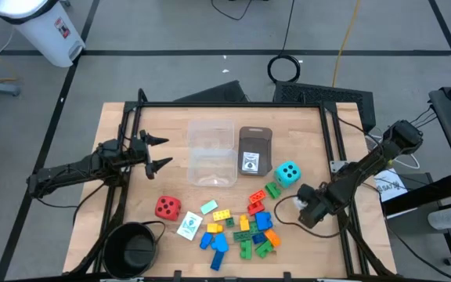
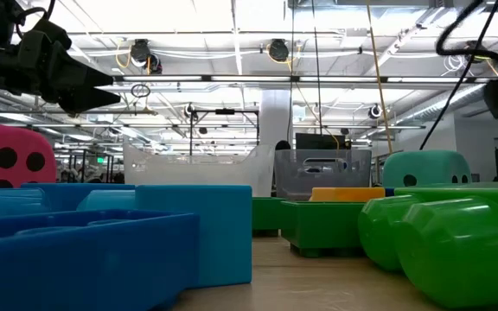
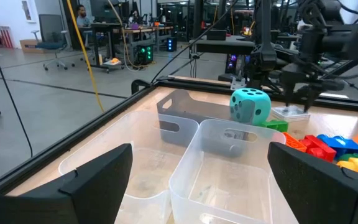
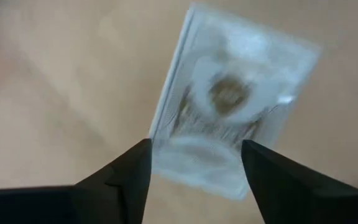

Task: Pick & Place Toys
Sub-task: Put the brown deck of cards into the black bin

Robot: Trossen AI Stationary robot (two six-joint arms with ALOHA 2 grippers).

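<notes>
arms: dark, jointed | left gripper [image 1: 156, 153]: black pointed fingers | right arm: black cable

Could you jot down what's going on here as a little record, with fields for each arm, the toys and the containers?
left arm: waits at the table's left side, left gripper open, holding nothing
right arm: low at the table's right side, right gripper with a white card between its jaws on the wood
grip: jaws flank the card; a firm hold cannot be told
dice: red die front left, teal die right of the tray
bricks: pile in front of centre
containers: clear tubs centre, grey tray beside them, black bowl front left
</notes>
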